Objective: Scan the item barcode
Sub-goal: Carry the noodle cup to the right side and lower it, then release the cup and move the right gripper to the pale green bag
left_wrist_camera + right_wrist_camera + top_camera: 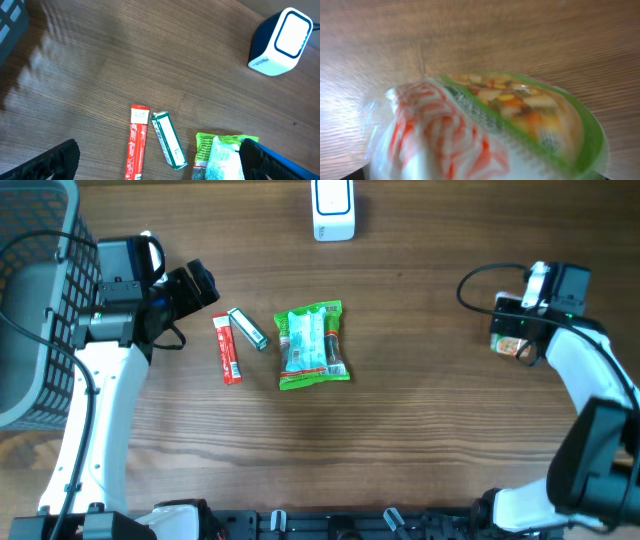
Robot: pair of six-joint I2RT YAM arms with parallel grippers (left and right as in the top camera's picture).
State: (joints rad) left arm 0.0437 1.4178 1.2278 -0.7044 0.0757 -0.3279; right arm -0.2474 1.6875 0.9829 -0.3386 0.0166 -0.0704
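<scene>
My right tool (518,336) is at the cup noodle (485,125) over the right side of the desk (420,430), so I'd carry it to the scanner (333,210) barcode-first and level, while my left tool (205,288) hangs spread wide.

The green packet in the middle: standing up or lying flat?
Lying flat. From overhead the green packet shows its whole printed face, resting on the wooden table.

Both arms are smooth white shells with black joints. The left arm (100,410) ends in a black left tool (197,284). A thin black cable (463,285) loops off the right arm (585,370) toward nine o'clock.
</scene>
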